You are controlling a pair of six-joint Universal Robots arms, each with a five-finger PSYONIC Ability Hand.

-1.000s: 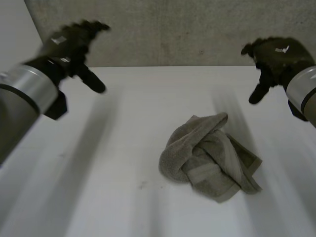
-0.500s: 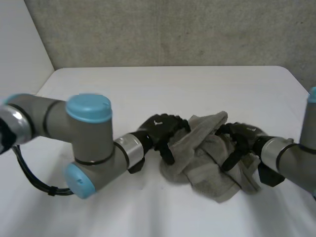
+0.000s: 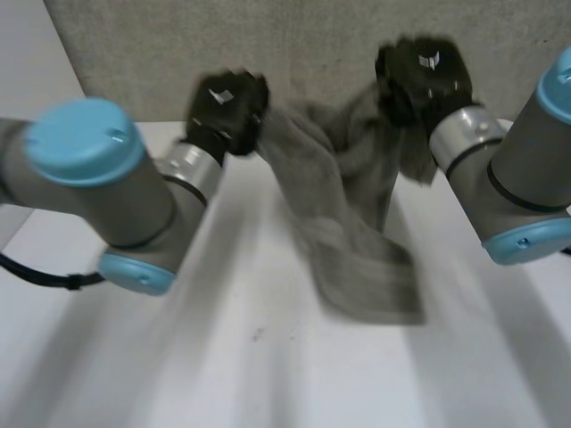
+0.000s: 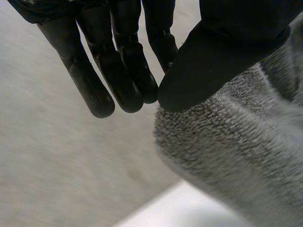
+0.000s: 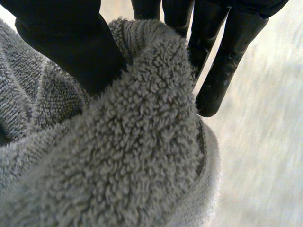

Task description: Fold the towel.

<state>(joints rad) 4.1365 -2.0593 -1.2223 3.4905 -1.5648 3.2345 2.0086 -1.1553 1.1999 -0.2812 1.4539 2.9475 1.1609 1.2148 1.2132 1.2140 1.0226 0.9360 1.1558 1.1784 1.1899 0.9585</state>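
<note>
towel (image 3: 348,214) between left hand (image 3: 227,109), right hand (image 3: 421,78), above table (image 3: 223,374)

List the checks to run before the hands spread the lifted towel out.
1. Left hand pinching the towel: ok, thumb presses on its edge.
2. Right hand pinching the towel: ok, cloth sits between thumb and fingers.
3. Towel hanging open between the hands: not ok, it is bunched and twisted.
4. Hands placed on corners: cannot tell.
5. Lower end clear of the table: cannot tell.

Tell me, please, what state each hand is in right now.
Left hand: shut on the grey terry-cloth towel.
Right hand: shut on the same towel.
</note>
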